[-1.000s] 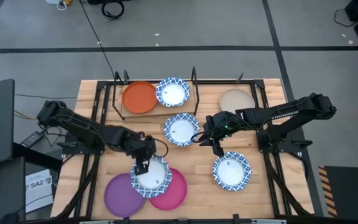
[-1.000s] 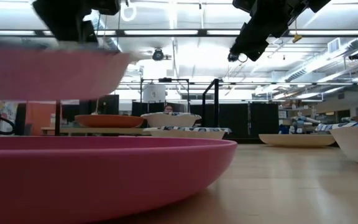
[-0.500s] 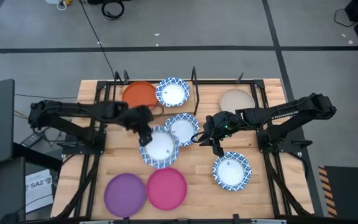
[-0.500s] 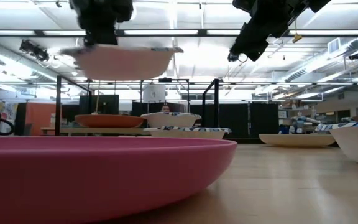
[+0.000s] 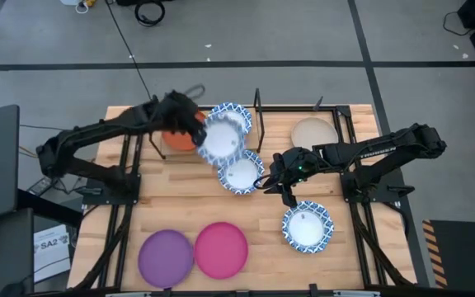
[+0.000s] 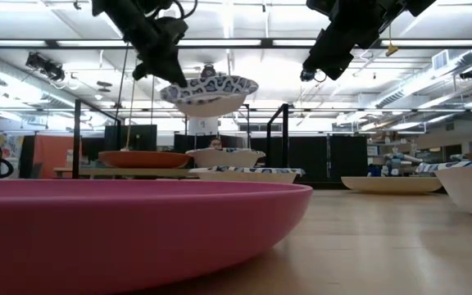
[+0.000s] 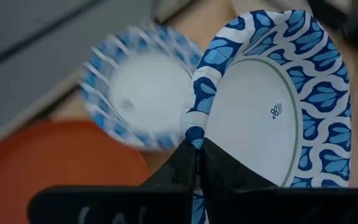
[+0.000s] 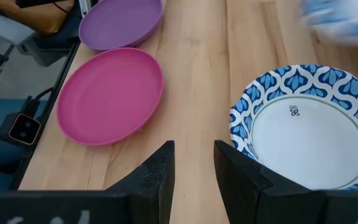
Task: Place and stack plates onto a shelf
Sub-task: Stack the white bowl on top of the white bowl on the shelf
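We are holding a blue plate (image 5: 219, 139) in our left gripper (image 7: 197, 163), fingers clamped together on its rim, carrying it in the air over the shelf (image 5: 157, 145). It is hanging above the blue plate on the shelf (image 5: 234, 116), which is sitting beside the orange plate (image 5: 178, 137). Our right gripper (image 8: 193, 163) is hovering with its fingers apart and empty, just beside a third blue plate (image 5: 241, 173) lying on the table (image 5: 262, 239) in front of the shelf. A fourth blue plate (image 5: 308, 226) is resting nearer the front. The pink plate (image 5: 221, 249) and purple plate (image 5: 165, 257) are lying side by side at the front edge, and the beige plate (image 5: 314, 132) is sitting at the back right.
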